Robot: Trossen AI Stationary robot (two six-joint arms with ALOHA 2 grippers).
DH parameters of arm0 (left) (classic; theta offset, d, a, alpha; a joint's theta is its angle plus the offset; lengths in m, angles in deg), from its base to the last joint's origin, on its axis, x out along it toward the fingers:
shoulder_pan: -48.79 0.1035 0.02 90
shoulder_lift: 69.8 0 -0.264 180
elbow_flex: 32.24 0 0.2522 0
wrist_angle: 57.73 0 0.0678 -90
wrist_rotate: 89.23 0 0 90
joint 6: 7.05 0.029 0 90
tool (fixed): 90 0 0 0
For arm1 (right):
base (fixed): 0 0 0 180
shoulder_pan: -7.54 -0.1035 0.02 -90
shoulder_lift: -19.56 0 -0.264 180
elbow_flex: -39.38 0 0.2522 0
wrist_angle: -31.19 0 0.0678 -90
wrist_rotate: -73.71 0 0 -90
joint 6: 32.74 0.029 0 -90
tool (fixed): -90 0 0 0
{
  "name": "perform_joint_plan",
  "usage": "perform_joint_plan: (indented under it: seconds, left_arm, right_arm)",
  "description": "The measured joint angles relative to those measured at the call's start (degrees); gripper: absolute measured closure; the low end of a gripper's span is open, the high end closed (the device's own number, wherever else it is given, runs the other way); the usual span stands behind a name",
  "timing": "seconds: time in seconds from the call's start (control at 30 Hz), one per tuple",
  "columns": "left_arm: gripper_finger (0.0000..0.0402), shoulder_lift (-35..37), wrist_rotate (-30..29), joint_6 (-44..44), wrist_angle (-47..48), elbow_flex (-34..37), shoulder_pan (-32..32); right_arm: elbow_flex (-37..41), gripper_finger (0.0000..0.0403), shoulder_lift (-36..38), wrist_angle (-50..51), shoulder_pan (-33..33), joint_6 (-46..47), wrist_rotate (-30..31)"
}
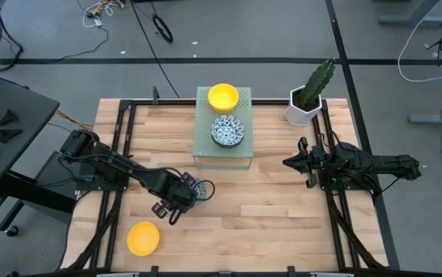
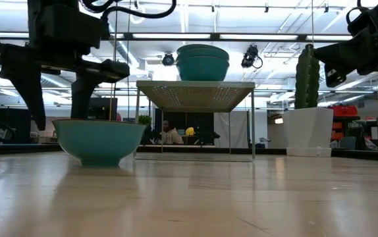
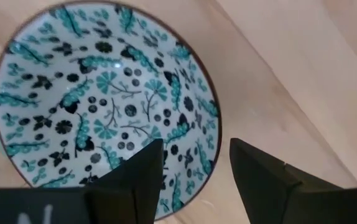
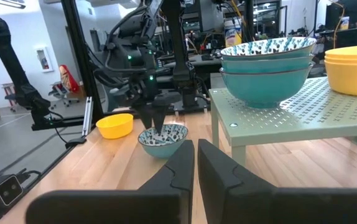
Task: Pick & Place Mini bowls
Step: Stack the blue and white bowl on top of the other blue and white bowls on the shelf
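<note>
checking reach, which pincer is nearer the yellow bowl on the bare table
Left. The left pincer hovers close by the yellow bowl, over a patterned bowl; the right pincer waits across the table.

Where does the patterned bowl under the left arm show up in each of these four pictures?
High view: patterned bowl lower left of centre, half hidden by the left gripper.
Low view: left, on the table.
Left wrist view: fills the upper left.
Right wrist view: centre.
Shared landmark: the green stand.
</note>
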Motion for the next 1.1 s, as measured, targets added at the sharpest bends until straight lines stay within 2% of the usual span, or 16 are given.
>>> perform_joint_plan:
  seconds: [0.5,0.87,1.1]
  left_arm:
    - [0.0214,0.1,-0.4,0.2,-2.5,0.0,-1.7]
    - [0.0288,0.1,1.5,0.2,-2.9,0.0,-1.6]
    - [0.0313,-1.0,1.1,0.1,-3.9,0.0,-1.5]
  right_arm:
    - [0.0,0.0376,0.0,0.0,0.0,0.0,0.0]
    - [0.0,0.0376,0.0,0.0,0.0,0.0,0.0]
    - [0.0,0.0376,0.0,0.0,0.0,0.0,0.0]
